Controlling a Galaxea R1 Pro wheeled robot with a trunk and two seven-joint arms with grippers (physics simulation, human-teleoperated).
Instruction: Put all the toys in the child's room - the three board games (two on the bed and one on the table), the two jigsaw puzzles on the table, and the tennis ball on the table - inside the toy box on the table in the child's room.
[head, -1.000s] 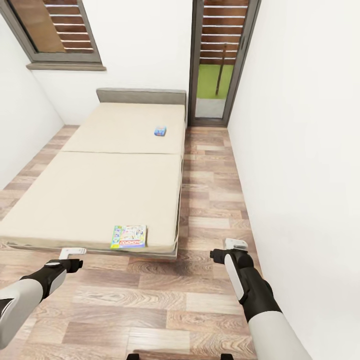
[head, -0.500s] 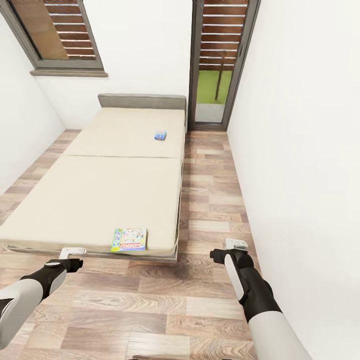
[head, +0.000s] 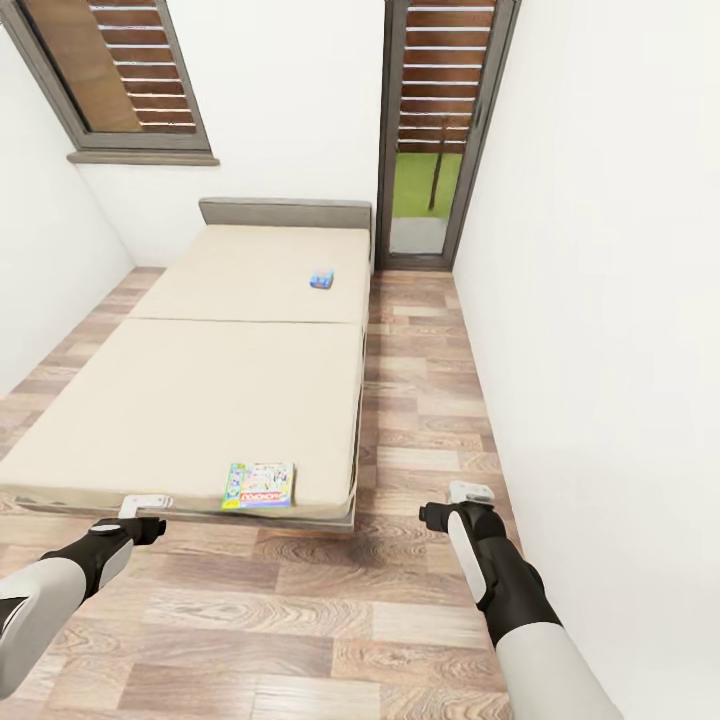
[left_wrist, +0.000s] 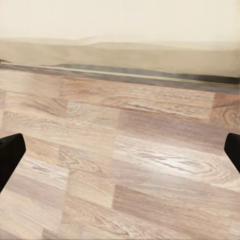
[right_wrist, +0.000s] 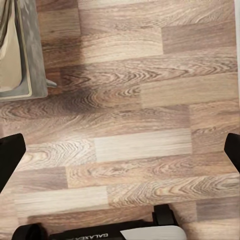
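You're facing the foot of the bed (head: 200, 400), both arms low over the wood floor (head: 300, 610), left gripper (head: 145, 503) and right gripper (head: 470, 492) spread wide and carrying nothing. The nearer board game (head: 259, 485) lies flat at the mattress edge, its short side almost overhanging; the small blue game (head: 321, 279) sits well up by the headboard (head: 285, 212). Expect light, stiff, slick cardboard that slides on fabric, so pinch the overhanging edge across its thin sides.
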